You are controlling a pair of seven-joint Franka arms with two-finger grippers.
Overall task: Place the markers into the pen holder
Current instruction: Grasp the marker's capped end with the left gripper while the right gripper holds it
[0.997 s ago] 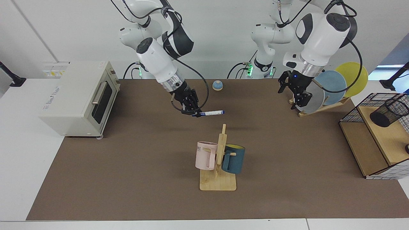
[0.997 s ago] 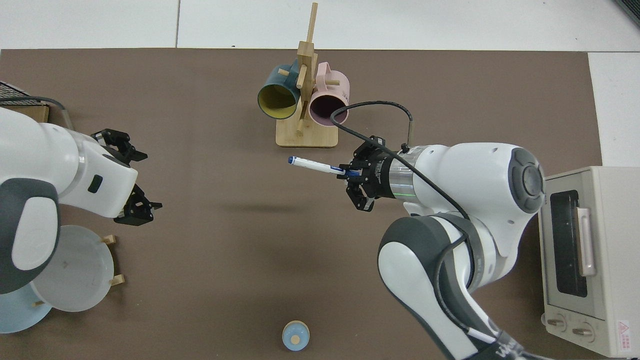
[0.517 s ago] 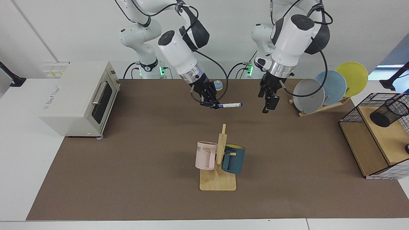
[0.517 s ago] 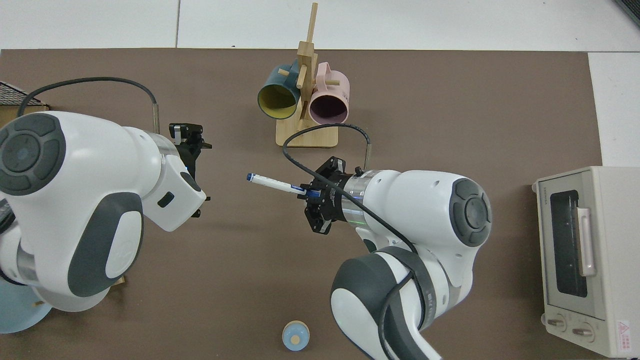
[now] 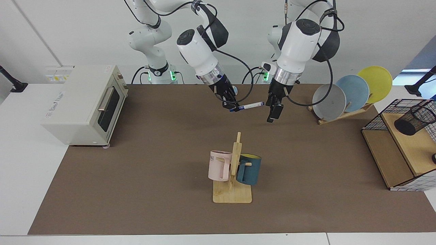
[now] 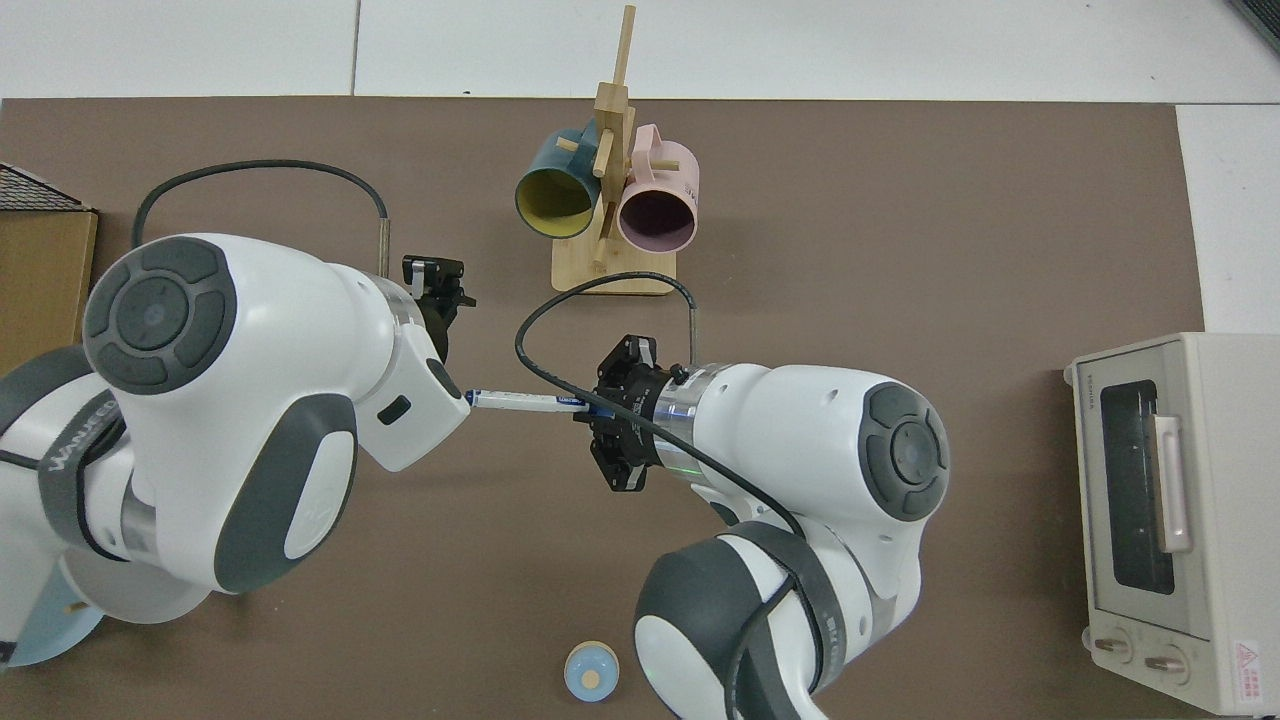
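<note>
A robotics lab: two Franka arms (image 5: 201, 54) mounted at a brown-matted table (image 5: 136, 170) before bare white walls, staged household props.

Facing view: across the table (image 5: 143, 190), angled down at both arms. Top view: overhead, nearer. Shared: mug rack (image 5: 232, 195) (image 6: 612, 270), toaster oven (image 5: 85, 102) (image 6: 1170, 510).

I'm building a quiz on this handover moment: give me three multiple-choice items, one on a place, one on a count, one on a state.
1. Where is the pen holder?
A) in the wire basket
B) beside the toaster oven
C) on the mug rack
2. How many plates stand in the plate rack?
A) two
B) three
C) four
3. The marker is:
A) lying on the table
B) held by the right gripper
C) in a mug

Key: 1 A, it sits on the basket's wooden shelf; 2 B, grey, blue, yellow; 3 B, held above the table, the open left gripper just beyond its free end.
</note>
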